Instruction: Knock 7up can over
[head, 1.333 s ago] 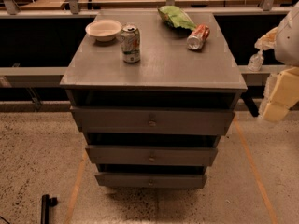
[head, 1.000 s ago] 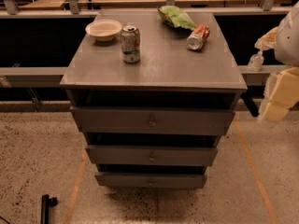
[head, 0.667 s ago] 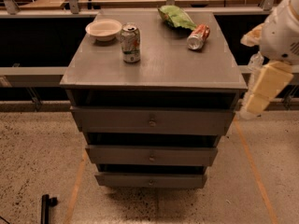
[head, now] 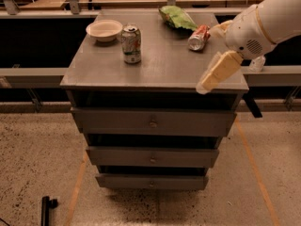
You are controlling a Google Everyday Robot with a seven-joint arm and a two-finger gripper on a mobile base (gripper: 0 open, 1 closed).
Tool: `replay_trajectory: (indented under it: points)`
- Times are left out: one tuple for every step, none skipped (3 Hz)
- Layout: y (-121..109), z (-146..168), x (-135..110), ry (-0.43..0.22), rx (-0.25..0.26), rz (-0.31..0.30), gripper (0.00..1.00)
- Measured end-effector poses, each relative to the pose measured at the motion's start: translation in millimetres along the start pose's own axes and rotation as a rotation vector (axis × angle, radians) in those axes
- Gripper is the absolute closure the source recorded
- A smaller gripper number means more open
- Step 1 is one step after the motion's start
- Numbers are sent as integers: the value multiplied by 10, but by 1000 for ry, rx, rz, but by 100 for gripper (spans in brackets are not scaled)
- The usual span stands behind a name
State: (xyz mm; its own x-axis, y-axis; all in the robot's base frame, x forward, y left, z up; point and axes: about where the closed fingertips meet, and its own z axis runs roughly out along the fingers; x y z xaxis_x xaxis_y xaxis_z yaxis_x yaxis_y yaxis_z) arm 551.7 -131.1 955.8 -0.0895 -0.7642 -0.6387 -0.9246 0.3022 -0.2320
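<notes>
Camera view shows the main change on the right: the arm has swung in from beyond the table's [head: 164, 67] edge, and the gripper [head: 210, 80] now hangs over the right front corner, angled down and to the left. It is fully open; it carries nothing visible.

The 7up can [head: 131, 44] has not shifted. It stands upright on the left-centre of the table, just beside the white bowl [head: 104, 30] and well apart from the gripper. The red-and-silver can [head: 198, 37] lies on its side near the arm, with the green bag [head: 177, 17] behind it, both where they were.

So the reach has begun but the knock is not yet made. To finish, the gripper likely needs to travel left across the bare table and push the can's upper part sideways, passing clear of the lying can.
</notes>
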Motion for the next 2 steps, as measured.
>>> replay_trajectory:
  points:
    - [-260,409,-156,-180,34,30,0]
    - [-417,473,-238,-225,83,39,0]
